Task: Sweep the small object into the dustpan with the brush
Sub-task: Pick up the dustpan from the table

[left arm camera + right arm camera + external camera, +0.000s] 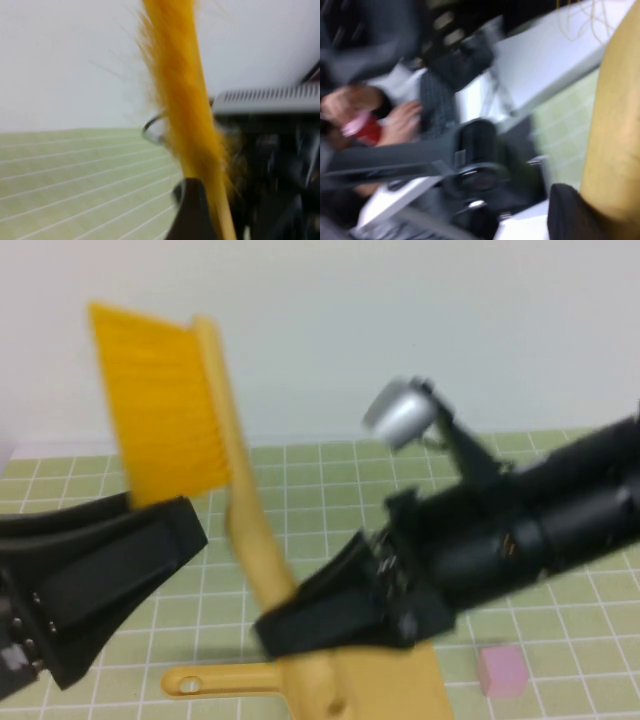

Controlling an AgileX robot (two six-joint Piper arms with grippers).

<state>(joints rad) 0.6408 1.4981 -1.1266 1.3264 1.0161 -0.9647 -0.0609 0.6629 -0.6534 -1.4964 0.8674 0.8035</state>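
The right gripper clenches the brush handle, bristles aloft toward 11 o'clock. The pink block lies on the mat at 4 o'clock, beside the dustpan. The left gripper hangs released at 9 o'clock.

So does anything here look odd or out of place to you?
Yes: the yellow brush is up in the air, bristles skyward, well off the mat, held by the right tool. The pink block lies unswept beside the dustpan. The left tool hangs near the bristles.
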